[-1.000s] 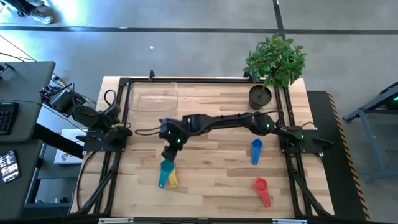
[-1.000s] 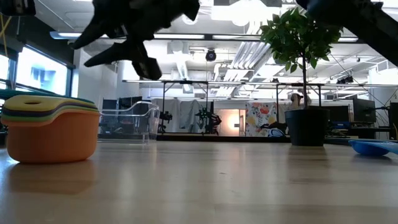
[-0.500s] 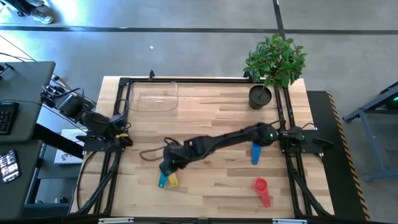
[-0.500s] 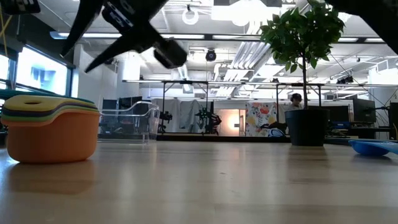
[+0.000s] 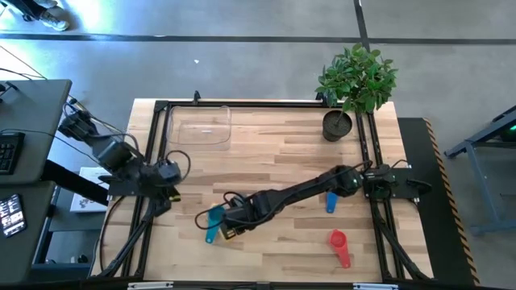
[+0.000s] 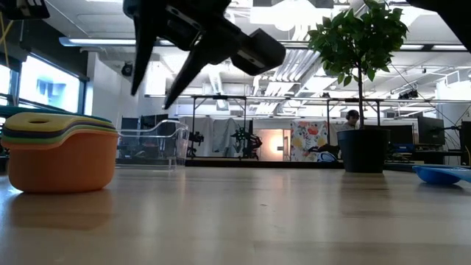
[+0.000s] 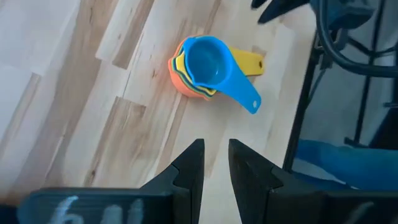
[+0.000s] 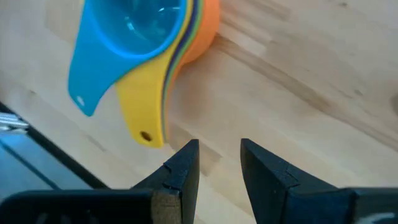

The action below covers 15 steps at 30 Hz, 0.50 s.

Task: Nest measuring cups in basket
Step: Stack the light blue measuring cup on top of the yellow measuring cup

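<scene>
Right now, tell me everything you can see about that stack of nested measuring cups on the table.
The stack of nested measuring cups looks like glossy plastic: an orange cup at the bottom, green and yellow rims layered above, a light blue cup on top. It sits upright on the wooden table, near the front left, outside the clear basket. The blue and yellow flat handles fan out to one side, each with a small hole at its end. The right end effector hovers beside it, open; nothing touches the stack.

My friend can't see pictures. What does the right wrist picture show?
A stack of nested measuring cups sits on the wooden table: a light blue cup on top, yellow below it, orange at the bottom. The right pincer hovers just short of the stack, open and empty, with the two handles pointing toward it.
</scene>
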Each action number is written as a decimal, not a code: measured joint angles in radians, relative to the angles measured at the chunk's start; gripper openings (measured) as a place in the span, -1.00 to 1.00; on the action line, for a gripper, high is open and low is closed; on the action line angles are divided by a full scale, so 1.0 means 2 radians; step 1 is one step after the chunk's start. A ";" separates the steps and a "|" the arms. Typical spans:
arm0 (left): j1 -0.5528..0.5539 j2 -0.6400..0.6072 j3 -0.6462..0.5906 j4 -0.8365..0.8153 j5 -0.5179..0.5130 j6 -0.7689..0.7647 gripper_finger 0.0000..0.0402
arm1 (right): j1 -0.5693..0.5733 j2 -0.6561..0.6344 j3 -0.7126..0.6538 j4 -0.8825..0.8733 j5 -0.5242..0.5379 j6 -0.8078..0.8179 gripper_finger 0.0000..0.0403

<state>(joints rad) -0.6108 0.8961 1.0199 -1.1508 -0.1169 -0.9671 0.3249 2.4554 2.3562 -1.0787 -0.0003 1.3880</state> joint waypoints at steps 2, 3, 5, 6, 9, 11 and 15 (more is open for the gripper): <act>-0.007 0.018 0.000 0.000 0.000 -0.010 -0.69 | -0.001 0.000 0.000 -0.010 0.000 -0.006 -0.46; -0.012 0.027 0.000 0.000 0.000 -0.012 -0.69 | -0.001 0.000 0.000 -0.016 0.000 -0.011 -0.46; -0.022 0.045 0.000 0.000 -0.003 -0.019 -0.69 | -0.001 0.000 0.000 -0.034 0.000 -0.017 -0.46; -0.028 0.053 0.000 0.000 -0.006 -0.027 -0.69 | 0.000 0.000 0.000 -0.046 -0.002 -0.017 -0.46; -0.045 0.081 0.000 0.000 -0.018 -0.053 -0.69 | 0.000 0.000 0.000 -0.079 -0.015 -0.019 -0.46; -0.057 0.101 0.000 0.000 -0.023 -0.072 -0.69 | 0.001 0.000 0.000 -0.090 -0.026 -0.030 -0.46; -0.080 0.140 0.000 0.002 -0.027 -0.115 -0.69 | 0.000 0.000 0.000 -0.107 -0.051 -0.068 -0.46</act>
<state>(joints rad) -0.7706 1.1755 1.0199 -1.1466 -0.1714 -1.1969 0.3256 2.4554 2.3562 -1.2920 -0.1032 1.2522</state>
